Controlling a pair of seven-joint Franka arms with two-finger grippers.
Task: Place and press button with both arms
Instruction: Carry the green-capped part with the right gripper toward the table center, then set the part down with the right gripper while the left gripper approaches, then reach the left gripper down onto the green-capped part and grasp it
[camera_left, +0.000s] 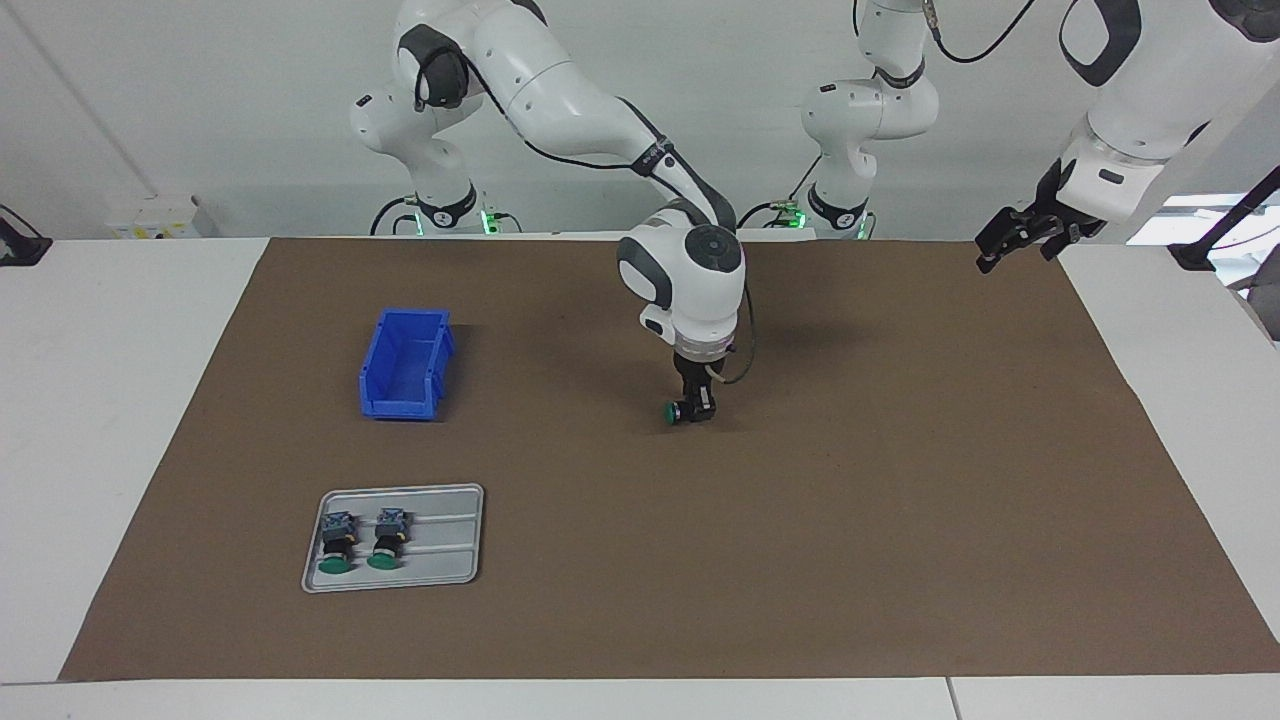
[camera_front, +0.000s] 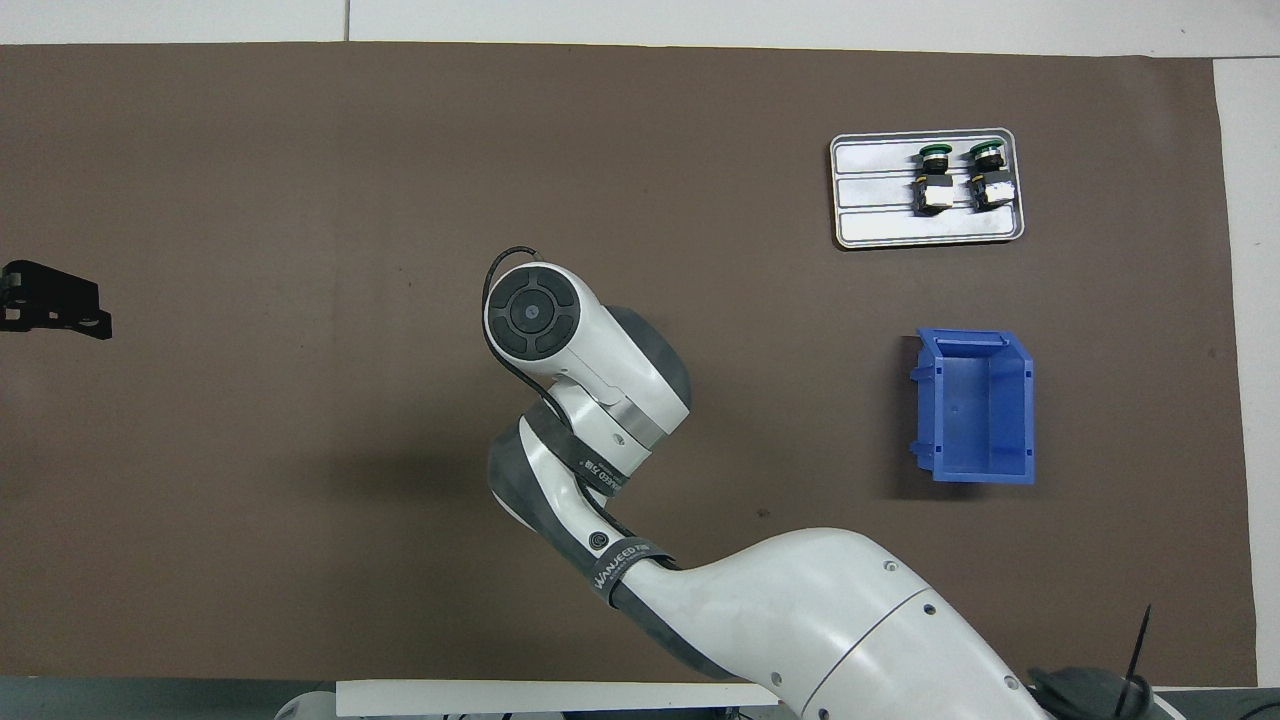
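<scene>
My right arm reaches over the middle of the brown mat (camera_left: 900, 500). Its gripper (camera_left: 694, 408) points down and is opening around a button (camera_left: 671, 411), whose green cap sticks out sideways toward the right arm's end of the table. The button is at or just above the mat; I cannot tell if it touches. In the overhead view the right wrist (camera_front: 535, 315) hides that gripper and the button. My left gripper (camera_left: 1020, 235) waits raised over the mat's edge at the left arm's end; it also shows in the overhead view (camera_front: 55, 300).
Two more green-capped buttons (camera_left: 335, 545) (camera_left: 388, 538) lie side by side in a grey tray (camera_left: 450, 578) at the right arm's end; the tray also shows in the overhead view (camera_front: 880, 225). A blue bin (camera_left: 405, 365) stands nearer to the robots than the tray and shows in the overhead view too (camera_front: 975, 405).
</scene>
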